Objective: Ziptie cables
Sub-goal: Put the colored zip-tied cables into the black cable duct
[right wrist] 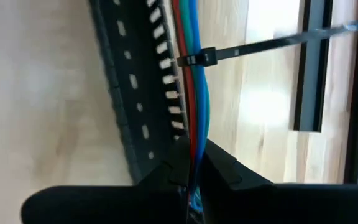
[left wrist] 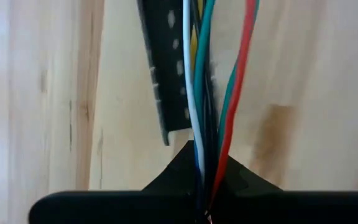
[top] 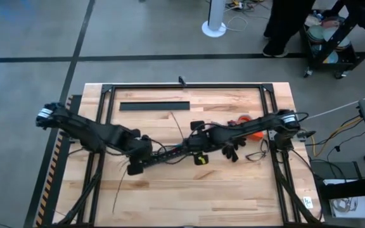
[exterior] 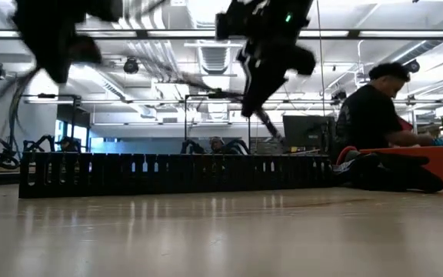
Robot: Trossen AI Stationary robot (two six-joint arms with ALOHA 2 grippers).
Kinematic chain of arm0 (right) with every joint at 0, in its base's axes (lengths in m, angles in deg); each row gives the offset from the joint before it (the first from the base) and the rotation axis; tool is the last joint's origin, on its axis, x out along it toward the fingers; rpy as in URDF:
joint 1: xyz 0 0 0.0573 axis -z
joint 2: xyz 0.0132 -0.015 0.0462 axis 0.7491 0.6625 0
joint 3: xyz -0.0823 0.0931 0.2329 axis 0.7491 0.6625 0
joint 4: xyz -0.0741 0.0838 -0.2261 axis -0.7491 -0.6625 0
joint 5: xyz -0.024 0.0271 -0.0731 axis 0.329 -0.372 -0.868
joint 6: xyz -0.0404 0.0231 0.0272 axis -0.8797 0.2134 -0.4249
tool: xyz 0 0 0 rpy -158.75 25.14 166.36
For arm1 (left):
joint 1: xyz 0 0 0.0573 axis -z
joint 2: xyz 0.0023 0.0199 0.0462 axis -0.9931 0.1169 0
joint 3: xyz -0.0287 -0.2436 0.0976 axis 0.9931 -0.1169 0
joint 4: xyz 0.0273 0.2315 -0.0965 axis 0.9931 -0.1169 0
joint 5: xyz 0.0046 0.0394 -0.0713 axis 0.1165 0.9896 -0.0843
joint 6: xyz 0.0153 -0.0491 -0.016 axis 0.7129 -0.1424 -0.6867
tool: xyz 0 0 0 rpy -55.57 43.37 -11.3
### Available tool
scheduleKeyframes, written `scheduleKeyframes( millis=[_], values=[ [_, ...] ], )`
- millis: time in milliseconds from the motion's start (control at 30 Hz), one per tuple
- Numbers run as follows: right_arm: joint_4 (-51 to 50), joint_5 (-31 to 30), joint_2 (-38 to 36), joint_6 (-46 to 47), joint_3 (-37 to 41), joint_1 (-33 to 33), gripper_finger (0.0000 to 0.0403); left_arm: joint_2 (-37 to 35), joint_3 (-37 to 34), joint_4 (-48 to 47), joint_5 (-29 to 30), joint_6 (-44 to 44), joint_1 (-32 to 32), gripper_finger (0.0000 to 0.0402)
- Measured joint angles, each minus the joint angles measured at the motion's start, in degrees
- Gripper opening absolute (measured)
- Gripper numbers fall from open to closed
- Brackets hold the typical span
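Note:
The cables (top: 170, 154) are a bundle of thin coloured wires, white, green, red and blue, stretched between my two grippers above the middle of the table. My left gripper (top: 138, 155) (left wrist: 204, 180) is shut on one end and my right gripper (top: 198, 147) (right wrist: 191, 174) on the other. A black ziptie (right wrist: 194, 60) is looped around the bundle a little way from my right gripper, and its long tail (right wrist: 303, 38) sticks out sideways. A black comb-toothed duct (right wrist: 135, 93) (left wrist: 166, 74) runs along beneath the bundle. In the low view both grippers are well above the table. My left gripper pinches the wire bundle (left wrist: 207, 155) between its two fingers, with the wires running straight out past the fingertips. The bundle is lifted clear of the table and drawn fairly straight. My right gripper pinches the bundle's other end (right wrist: 194, 152) between its two fingers, a short way from the ziptie's head. The wires lead away along the fingers, straight and clear of the wood.
A second black duct (top: 154, 106) lies near the far edge. An orange roll (top: 252, 123) and dark loose parts (top: 233, 152) lie near my right arm. Thin dark strips (top: 119, 190) lie at the near left. A person (exterior: 375, 115) is beyond the table.

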Motion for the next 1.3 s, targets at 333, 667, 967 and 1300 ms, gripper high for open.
scheduleKeyframes(
  millis=[333,667,967,1300],
  values=[
    [-2.8,0.8,3.6,-1.6,1.6,2.2,0.0000,8.1,-11.1,19.1,-2.3,-2.5,-1.1,0.0019],
    [-2.8,1.0,7.8,-3.7,2.3,4.1,0.0000,13.8,-11.9,20.3,-3.4,-3.2,-1.4,0.0060],
    [-4.9,1.3,8.1,-3.7,2.2,3.9,0.0043,14.1,-11.8,20.7,-3.4,-3.3,-1.4,0.0067],
    [-14.4,1.5,6.4,0.6,2.2,3.3,0.0153,14.1,-11.8,16.9,-6.1,-3.2,-1.2,0.0086]
  ],
)
